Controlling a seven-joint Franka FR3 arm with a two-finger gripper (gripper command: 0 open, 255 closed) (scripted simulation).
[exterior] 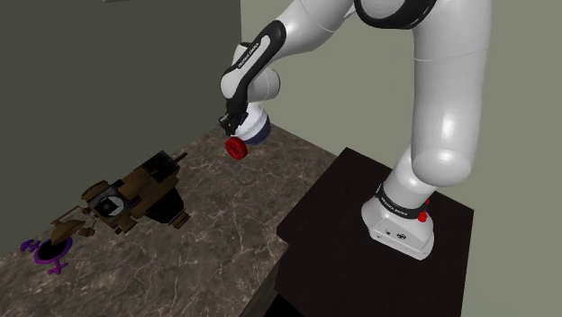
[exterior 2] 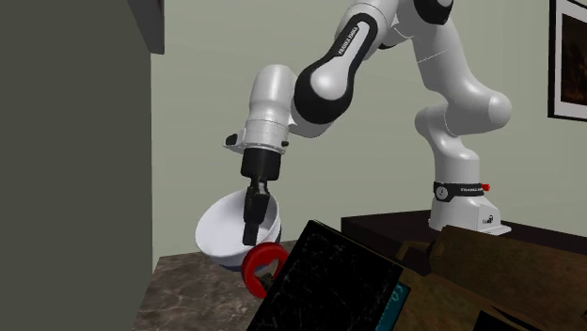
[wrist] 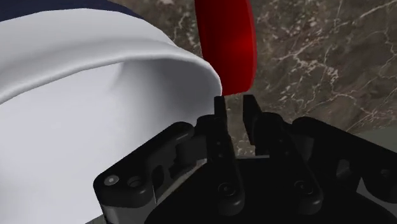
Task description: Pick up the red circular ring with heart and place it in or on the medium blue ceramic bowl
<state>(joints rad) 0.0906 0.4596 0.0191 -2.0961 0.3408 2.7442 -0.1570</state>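
The red ring (exterior: 237, 148) hangs a little above the marble counter, and my gripper (exterior: 232, 134) is shut on its upper edge. In the wrist view the two fingers clasp the rim of the red ring (wrist: 226, 44) between their tips, at the gripper (wrist: 233, 102). Right beside it is the bowl (wrist: 95, 127), white inside and dark blue outside. In the second exterior view the ring (exterior 2: 261, 268) dangles below the gripper (exterior 2: 252, 233), just in front of the bowl (exterior 2: 226, 230) and lower than its rim. A dark blue part of the bowl (exterior: 259, 129) shows behind the hand.
On the marble counter (exterior: 225, 216), a brown and black heap of objects (exterior: 135, 194) lies toward the shoulder view's left, with a purple item (exterior: 45, 254) beyond it. The dark stand (exterior: 360, 243) borders the counter. A black slab (exterior 2: 329, 282) fills the second exterior view's foreground. A wall (exterior: 108, 72) rises behind.
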